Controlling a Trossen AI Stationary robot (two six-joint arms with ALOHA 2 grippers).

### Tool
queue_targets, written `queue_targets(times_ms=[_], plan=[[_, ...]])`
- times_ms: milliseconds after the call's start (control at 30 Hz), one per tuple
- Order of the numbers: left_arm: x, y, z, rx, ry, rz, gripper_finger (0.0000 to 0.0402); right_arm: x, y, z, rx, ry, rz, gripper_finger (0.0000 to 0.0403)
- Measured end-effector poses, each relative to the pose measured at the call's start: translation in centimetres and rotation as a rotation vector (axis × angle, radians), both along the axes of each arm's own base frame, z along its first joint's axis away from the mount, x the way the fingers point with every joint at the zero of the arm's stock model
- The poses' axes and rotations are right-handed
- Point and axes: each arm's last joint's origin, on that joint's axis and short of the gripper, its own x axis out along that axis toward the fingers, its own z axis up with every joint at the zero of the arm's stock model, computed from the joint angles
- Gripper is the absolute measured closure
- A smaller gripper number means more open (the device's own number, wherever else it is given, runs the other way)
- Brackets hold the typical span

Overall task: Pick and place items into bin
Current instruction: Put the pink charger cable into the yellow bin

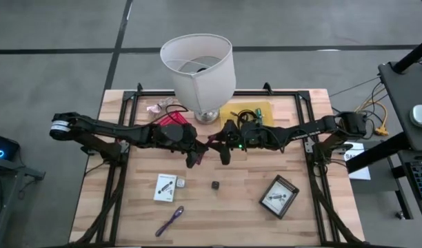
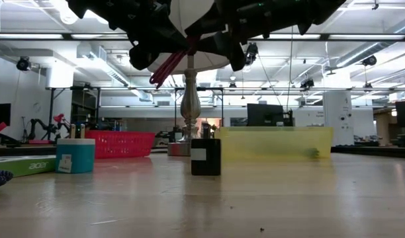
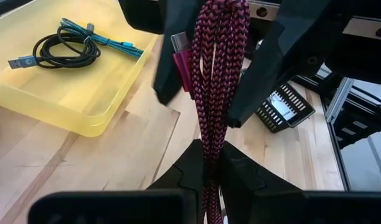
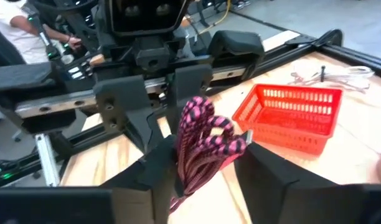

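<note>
I see a pink and black braided cable (image 3: pixel 216 81) bunched into a long bundle, held up in the air over the middle of the bench (image 1: pixel 218 213). Its long side runs from one arm to the other, and in the low view it hangs slanted, one end lower than the other. A small pink plug sits at the side of the bundle.

My left end effector (image 3: pixel 208 163) is clamped shut on one end of the cable. My right end effector (image 4: pixel 197 163) has its fingers on both sides of the other, looped end, but I cannot tell if they are pinching it.

Both arms reach in from the sides and meet nose to nose in the middle, just in front of the white lamp (image 1: pixel 199 69).

The yellow bin (image 1: pixel 247 111) is near, behind the right arm, with a black cable and a teal cable (image 3: pixel 66 45) inside. A red basket (image 4: pixel 290 117) sits behind the left arm.

On the front of the bench lie a white packet (image 1: pixel 165 187), a tiny black cube (image 1: pixel 215 184), a purple stick (image 1: pixel 169 220) and a dark card (image 1: pixel 279 195)
</note>
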Motion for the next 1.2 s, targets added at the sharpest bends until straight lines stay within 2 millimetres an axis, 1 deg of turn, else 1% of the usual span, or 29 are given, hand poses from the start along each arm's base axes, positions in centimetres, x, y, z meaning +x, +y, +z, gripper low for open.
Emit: queue_targets(times_ms=[233, 333, 567, 700, 800, 967, 1200], plan=[[0.0, 0.0, 0.0, 0.001, 0.000, 0.002, 0.0383, 0.0, 0.0, 0.0, 0.003, -0.002, 0.009, 0.0343], [0.0, 0.0, 0.0, 0.001, 0.000, 0.003, 0.0372, 0.0, 0.0, 0.0, 0.003, -0.002, 0.010, 0.0372], [0.0, 0.0, 0.0, 0.000, 0.004, 0.002, 0.0332, -0.3, 0.0, -0.5, 0.006, 0.068, 0.004, 0.0382], [-0.1, 0.0, -0.1, -0.003, 0.011, -0.006, 0.0308, -0.8, -0.2, -1.2, -0.003, 0.165, -0.034, 0.0383], [-0.2, 0.0, -0.1, -0.003, 0.017, -0.006, 0.0293, -1.5, -0.5, -1.2, -0.014, 0.232, -0.071, 0.0383], [-0.5, 0.0, 0.2, -0.002, 0.002, -0.003, 0.0278, -3.4, -1.0, -0.3, -0.051, 0.325, -0.152, 0.0383], [-0.7, 0.0, 0.2, -0.001, 0.002, -0.002, 0.0276, -6.6, -1.8, 2.9, -0.171, 0.340, -0.288, 0.0383]])
